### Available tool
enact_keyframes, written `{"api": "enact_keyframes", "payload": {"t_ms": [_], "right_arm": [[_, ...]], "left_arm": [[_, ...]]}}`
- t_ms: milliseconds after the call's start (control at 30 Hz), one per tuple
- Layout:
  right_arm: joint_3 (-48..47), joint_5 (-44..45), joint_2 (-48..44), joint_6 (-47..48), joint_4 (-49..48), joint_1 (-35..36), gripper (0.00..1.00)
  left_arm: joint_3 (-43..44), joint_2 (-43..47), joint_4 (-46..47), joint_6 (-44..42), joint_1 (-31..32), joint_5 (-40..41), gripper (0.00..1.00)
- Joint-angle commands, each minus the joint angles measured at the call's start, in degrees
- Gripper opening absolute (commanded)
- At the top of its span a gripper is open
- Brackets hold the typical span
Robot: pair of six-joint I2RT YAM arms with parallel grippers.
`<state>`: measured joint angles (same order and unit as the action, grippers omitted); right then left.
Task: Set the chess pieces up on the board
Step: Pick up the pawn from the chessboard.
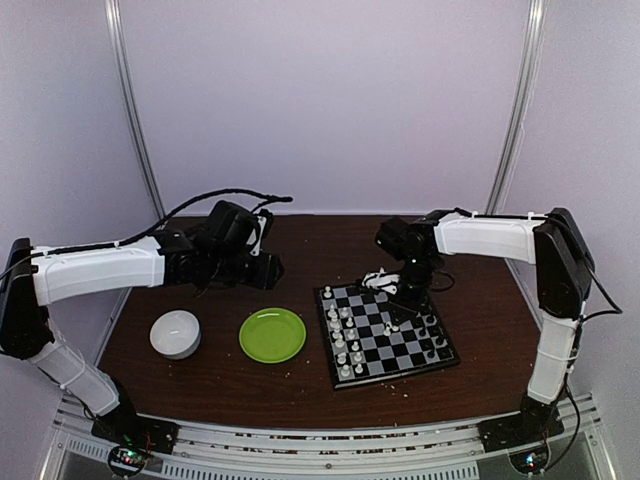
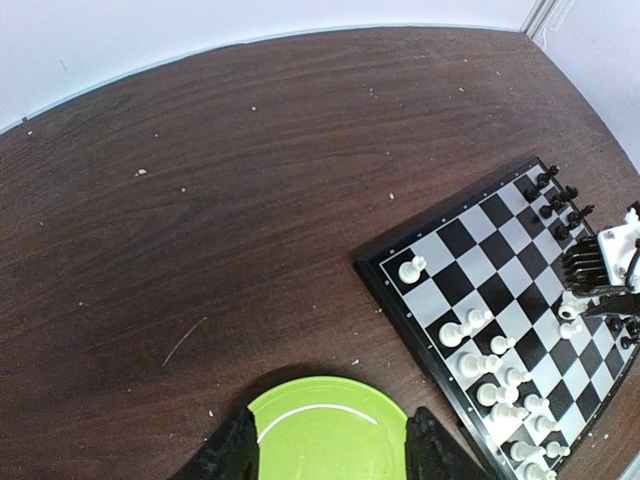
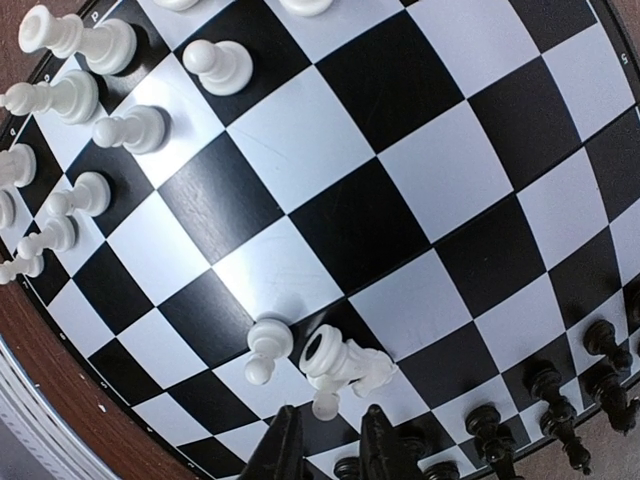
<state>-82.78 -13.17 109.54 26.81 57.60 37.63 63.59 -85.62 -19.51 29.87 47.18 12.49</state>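
Note:
The board (image 1: 400,351) lies right of centre; it also shows in the left wrist view (image 2: 500,270) and fills the right wrist view (image 3: 330,130). White chess pieces (image 1: 341,340) stand along its left side and black ones (image 1: 433,336) along its right. My right gripper (image 1: 398,297) hangs low over the board's far middle, narrowly open (image 3: 330,432). Just ahead of its fingertips (image 3: 288,440) lie a toppled white knight (image 3: 348,362), a small white pawn (image 3: 325,403) against it and an upright white pawn (image 3: 268,345). My left gripper (image 1: 268,270) is open and empty above the table (image 2: 330,445).
A round green plate (image 1: 272,334) sits left of the board, under my left fingers (image 2: 320,400). A white bowl (image 1: 175,333) stands further left. Black pieces (image 3: 545,400) line the board edge beside my right fingers. Pale crumbs dot the brown table (image 2: 250,200).

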Motion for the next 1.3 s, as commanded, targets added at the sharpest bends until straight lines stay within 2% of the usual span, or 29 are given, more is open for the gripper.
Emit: {"api": "enact_keyframes", "payload": {"t_ms": [0, 633, 1067, 1267], "right_arm": [[0.81, -0.75, 0.76, -0.08, -0.35, -0.01, 0.21], [1.26, -1.69, 1.22, -0.26, 0.41, -0.01, 0.13], [1.9, -1.62, 1.07, -0.64, 0.04, 0.17, 0.14], [2.46, -2.13, -1.18, -0.46, 1.16, 0.64, 0.08]], "left_arm": [[1.91, -0.33, 1.4, -0.69, -0.32, -0.89, 0.51], [1.06, 0.2, 1.57, -0.15, -0.33, -1.16, 0.51], [0.21, 0.89, 1.93, 0.12, -0.28, -1.25, 0.51], [-0.16, 1.24, 2.09, 0.28, -0.33, -1.15, 0.51]]}}
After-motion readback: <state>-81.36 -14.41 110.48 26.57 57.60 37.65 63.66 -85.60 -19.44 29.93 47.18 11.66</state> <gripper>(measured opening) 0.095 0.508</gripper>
